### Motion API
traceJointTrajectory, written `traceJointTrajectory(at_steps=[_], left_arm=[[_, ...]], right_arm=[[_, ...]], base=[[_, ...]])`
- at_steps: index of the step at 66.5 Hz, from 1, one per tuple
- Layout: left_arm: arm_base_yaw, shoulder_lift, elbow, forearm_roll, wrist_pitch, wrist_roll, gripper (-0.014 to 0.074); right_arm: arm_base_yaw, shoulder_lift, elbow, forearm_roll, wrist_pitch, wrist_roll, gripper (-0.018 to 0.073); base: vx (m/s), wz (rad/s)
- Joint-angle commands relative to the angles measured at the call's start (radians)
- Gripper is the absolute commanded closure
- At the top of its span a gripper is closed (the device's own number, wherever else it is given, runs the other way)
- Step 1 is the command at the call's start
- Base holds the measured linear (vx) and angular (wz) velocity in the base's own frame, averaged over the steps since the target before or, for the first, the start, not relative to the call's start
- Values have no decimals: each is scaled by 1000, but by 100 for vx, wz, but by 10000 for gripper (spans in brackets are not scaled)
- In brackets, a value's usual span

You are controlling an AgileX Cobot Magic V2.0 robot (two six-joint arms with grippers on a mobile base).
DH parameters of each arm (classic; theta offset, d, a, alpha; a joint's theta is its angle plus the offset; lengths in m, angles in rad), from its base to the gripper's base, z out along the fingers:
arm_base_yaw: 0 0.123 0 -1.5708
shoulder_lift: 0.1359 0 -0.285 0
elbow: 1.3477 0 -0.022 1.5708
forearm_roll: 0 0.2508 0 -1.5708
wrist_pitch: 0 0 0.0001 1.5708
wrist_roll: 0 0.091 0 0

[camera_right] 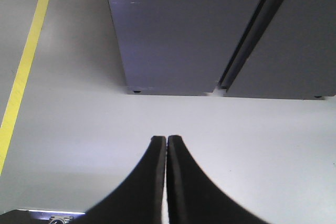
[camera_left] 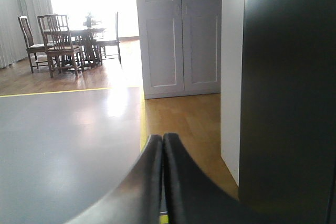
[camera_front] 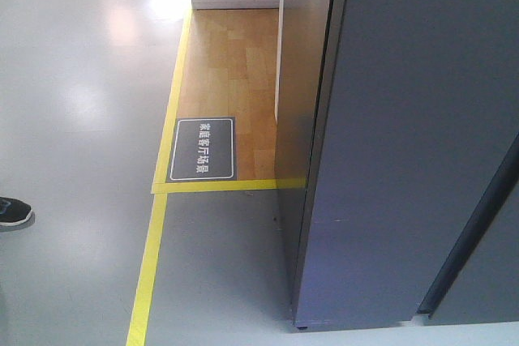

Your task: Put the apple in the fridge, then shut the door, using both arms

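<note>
Going left to right in the front view: there's the toe of a black shoe [camera_front: 14, 211] poking in at the far left edge, then a big stretch of shiny grey floor [camera_front: 73, 119] with a yellow tape line [camera_front: 150, 265] running up it. The tape boxes off a patch of wood flooring [camera_front: 231, 70] that has a dark floor sign [camera_front: 202, 149] with white lettering lying at its near corner. Right of that is the fridge [camera_front: 405, 143], tall and dark grey, filling pretty much the whole right half, and its door [camera_front: 389, 200] sits flush with the front, so it looks closed from here. The apple doesn't show up in any of the three views, so can't say where it is. Left wrist view: a dining table with wooden chairs [camera_left: 60, 43] way off at the back left, white cabinet doors [camera_left: 178, 32] in the middle, and the fridge's dark side on the right. The left gripper [camera_left: 162, 139] has its two black fingers pressed together with nothing between them. Right wrist view looks down at the fridge's bottom edge, and the right gripper [camera_right: 166, 140] is the same deal, fingers pressed together, nothing pinched, hanging over bare grey floor a bit in front of the fridge.
</note>
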Motion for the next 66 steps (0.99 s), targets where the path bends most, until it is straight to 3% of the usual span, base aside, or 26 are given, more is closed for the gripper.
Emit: traceJointTrajectory(at_steps=[1, 24, 34, 43, 54, 59, 66], left_arm=[[1, -15, -17, -8, -78, 1, 603], [1, -15, -17, -8, -75, 1, 603], [1, -15, -17, -8, -75, 1, 603], [1, -15, -17, -8, -75, 1, 603], [1, -15, -17, -8, -75, 1, 603], [1, -15, -17, -8, -75, 1, 603], [1, -15, -17, -8, -75, 1, 603]], right_arm=[[-3, 13, -24, -5, -52, 0, 562], [-3, -25, -17, -20, -234, -10, 562], [-3, -66, 79, -21, -526, -11, 562], [-3, -121, 266, -15, -856, -10, 562], [-3, -199, 471, 49, -1106, -7, 562], [-3, -235, 544, 78, -1172, -7, 562], [0, -270, 540, 88, -1102, -12, 562]], base=[[0, 0], [0, 0], [0, 0], [0, 0], [0, 0], [0, 0], [0, 0]])
